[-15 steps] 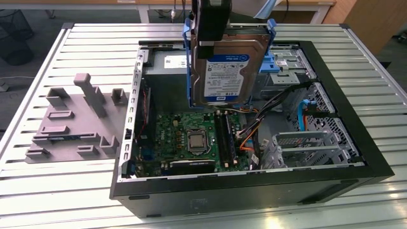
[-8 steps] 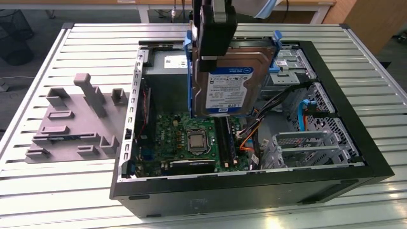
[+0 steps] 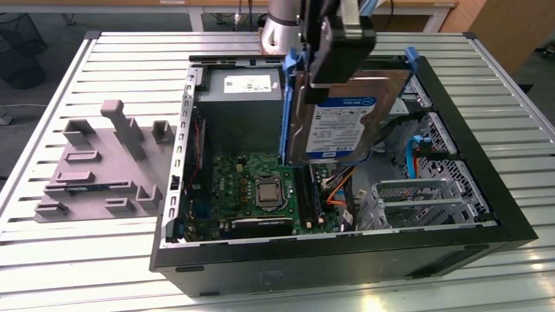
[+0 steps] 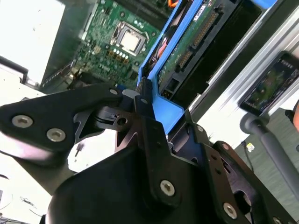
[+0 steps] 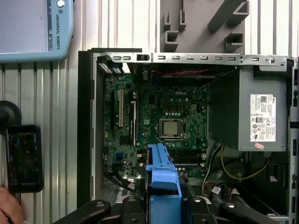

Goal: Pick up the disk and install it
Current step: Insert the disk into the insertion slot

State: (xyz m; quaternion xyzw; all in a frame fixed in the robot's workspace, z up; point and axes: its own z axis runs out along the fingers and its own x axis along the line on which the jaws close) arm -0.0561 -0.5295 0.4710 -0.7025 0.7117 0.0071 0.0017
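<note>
Blue-framed, the disk [image 3: 342, 123] hung clamped by its upper end in the gripper [image 3: 336, 68], long axis pointing steeply down toward the open computer case [image 3: 347, 260] directly below.

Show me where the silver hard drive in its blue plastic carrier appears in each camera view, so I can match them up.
Exterior view: the silver hard drive in its blue plastic carrier hangs tilted, label showing, above the open black computer case.
Second wrist view: its green circuit-board side, beside the blue frame.
First wrist view: the blue carrier, edge-on, near the square metal processor socket.
Shared landmark: that socket, in all three views.
</note>
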